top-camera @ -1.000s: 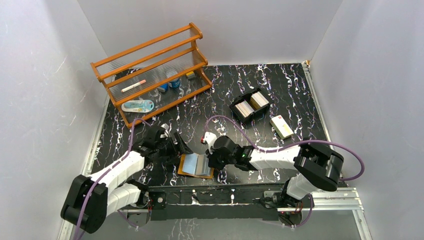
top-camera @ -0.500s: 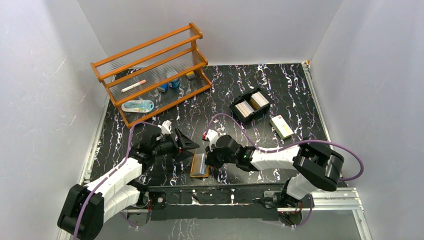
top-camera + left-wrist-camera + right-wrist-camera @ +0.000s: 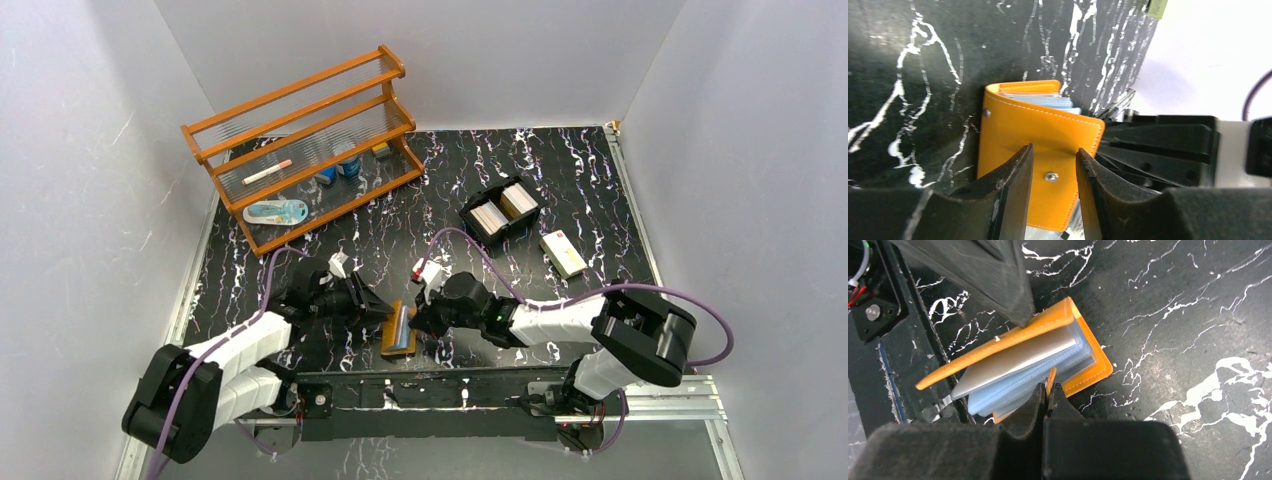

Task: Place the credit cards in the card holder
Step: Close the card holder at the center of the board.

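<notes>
Card holder (image 3: 398,331) newly half-shut; right end effector (image 3: 1048,390) tight on its tab (image 3: 1050,375), left end effector (image 3: 1054,150) part-open.

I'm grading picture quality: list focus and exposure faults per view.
Top external: evenly lit and sharp throughout. Left wrist: left gripper soft near the lens, card holder crisp, wall blown out white. Right wrist: right gripper a dark blur, card holder sharp.

Card holder (image 3: 398,340) between left gripper (image 3: 385,312) and right gripper (image 3: 416,322), tray (image 3: 467,213) farther back right
</notes>
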{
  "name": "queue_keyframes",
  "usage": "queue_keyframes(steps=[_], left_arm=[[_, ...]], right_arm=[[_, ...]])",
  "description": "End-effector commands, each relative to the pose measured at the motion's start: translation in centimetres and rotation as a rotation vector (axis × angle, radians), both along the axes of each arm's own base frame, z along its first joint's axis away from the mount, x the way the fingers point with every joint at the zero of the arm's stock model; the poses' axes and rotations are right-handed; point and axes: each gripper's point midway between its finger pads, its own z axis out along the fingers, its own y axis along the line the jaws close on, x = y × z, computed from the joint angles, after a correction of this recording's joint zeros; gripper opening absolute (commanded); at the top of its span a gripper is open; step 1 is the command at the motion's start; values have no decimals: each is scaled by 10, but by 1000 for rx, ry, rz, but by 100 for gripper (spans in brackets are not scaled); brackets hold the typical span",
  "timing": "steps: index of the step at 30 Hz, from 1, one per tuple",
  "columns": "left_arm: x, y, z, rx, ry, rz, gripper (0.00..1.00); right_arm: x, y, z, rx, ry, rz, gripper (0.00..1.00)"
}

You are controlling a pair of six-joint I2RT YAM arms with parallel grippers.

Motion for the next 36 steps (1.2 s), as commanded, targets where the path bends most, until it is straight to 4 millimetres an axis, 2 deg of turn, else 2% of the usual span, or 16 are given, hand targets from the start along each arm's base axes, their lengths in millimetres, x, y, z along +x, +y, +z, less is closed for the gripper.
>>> queue_keyframes(steps=[1,9,20,23,26,31,33,36], left_arm=[[1,4,-11,78,-19,-41,35],[2,18,-39,229,-9,-54,37],[1,30,-50,367,-22,-97,45],[2,29,-47,375,-28,-103,49],[3,20,-30,332,-45,-109,49],[-3,2,3,246,-83,-106,39],[-5,-1,8,232,-93,-103,34],[-2,-3,4,239,-99,-114,30]], right_arm=[[5,15,42,157,-113,50,0],[-3,15,43,168,-142,118,0],[-9,10,35,108,-165,199,5],[-13,8,34,119,-184,231,5],[-13,9,36,135,-223,254,5],[-9,15,42,147,-267,278,4],[-7,19,43,146,-279,287,4],[-6,23,43,140,-288,305,4]])
